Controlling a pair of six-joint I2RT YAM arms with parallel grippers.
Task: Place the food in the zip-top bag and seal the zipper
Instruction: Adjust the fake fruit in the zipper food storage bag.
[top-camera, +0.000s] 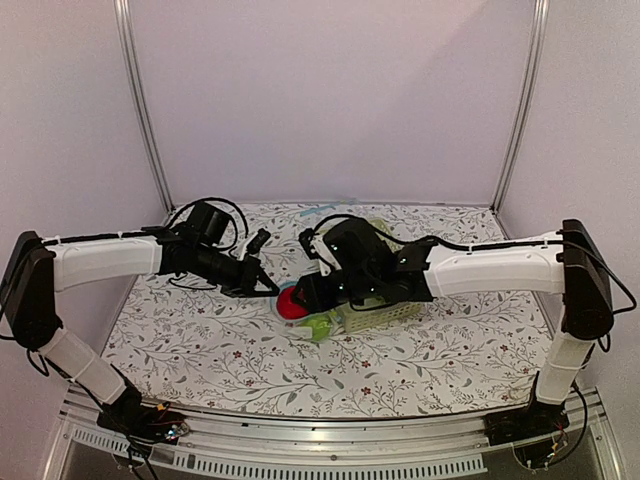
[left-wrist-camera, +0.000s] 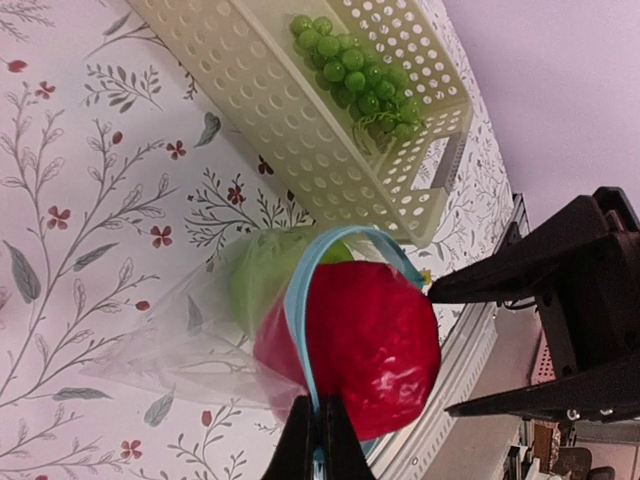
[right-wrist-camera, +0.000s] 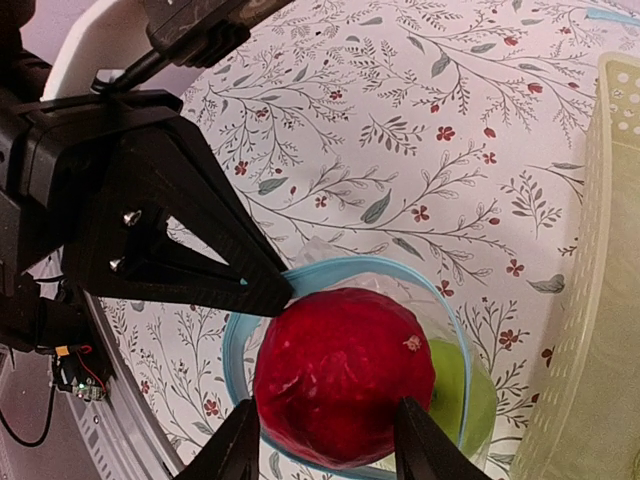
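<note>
The task looks about half done. The larger round green apple (right-wrist-camera: 470, 395) already lies inside the thin clear plastic zip-top bag (left-wrist-camera: 170, 340), which rests near the middle of the floral-patterned table (left-wrist-camera: 80, 200), just left of the pale green perforated plastic basket (left-wrist-camera: 300, 130) holding a bunch of small green grapes (left-wrist-camera: 360, 70). The glossy round red apple (right-wrist-camera: 340, 385) sits right in the bag's mouth, partly through the loop formed by the light blue zipper (right-wrist-camera: 370, 260) and touching the green apple behind it. By my reading it is not fully inside. The right gripper (right-wrist-camera: 328, 410) straddles the red apple, its two fingers spread wide and pressed to opposite sides of the fruit, so it appears to be holding it. The left gripper (left-wrist-camera: 320, 415) has its fingers pinched together on the blue strip at the left edge of the mouth, holding the opening up. What remains is pushing the red apple past the rim, letting go of it, flattening the mouth and pressing the strip closed along its length; nothing is sealed yet.
</note>
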